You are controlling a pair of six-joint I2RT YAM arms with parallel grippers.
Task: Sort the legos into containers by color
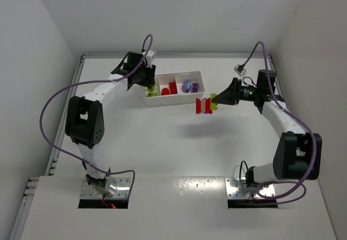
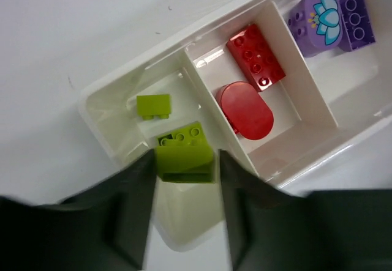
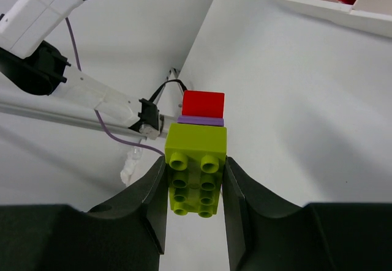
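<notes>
The white tray (image 1: 173, 101) lies at the back centre, and its three compartments show in the left wrist view (image 2: 98, 96). My left gripper (image 1: 148, 86) hangs over the left compartment, half open around a yellow-green brick (image 2: 184, 155) at its fingertips (image 2: 138, 185). A small yellow-green brick (image 2: 153, 106) lies below it. Two red bricks (image 2: 256, 57) are in the middle compartment and two purple bricks (image 2: 321, 17) in the right one. My right gripper (image 1: 215, 100) is shut on a stuck-together stack (image 1: 204, 105) held above the table right of the tray: yellow-green brick (image 3: 196, 145), red brick, purple plate (image 3: 201, 121), red brick (image 3: 203, 104).
White walls close in the table on the left, back and right. A purple cable (image 1: 46, 115) loops off the left arm and another (image 1: 303, 131) off the right arm. The tray's corner shows in the right wrist view (image 3: 318, 5).
</notes>
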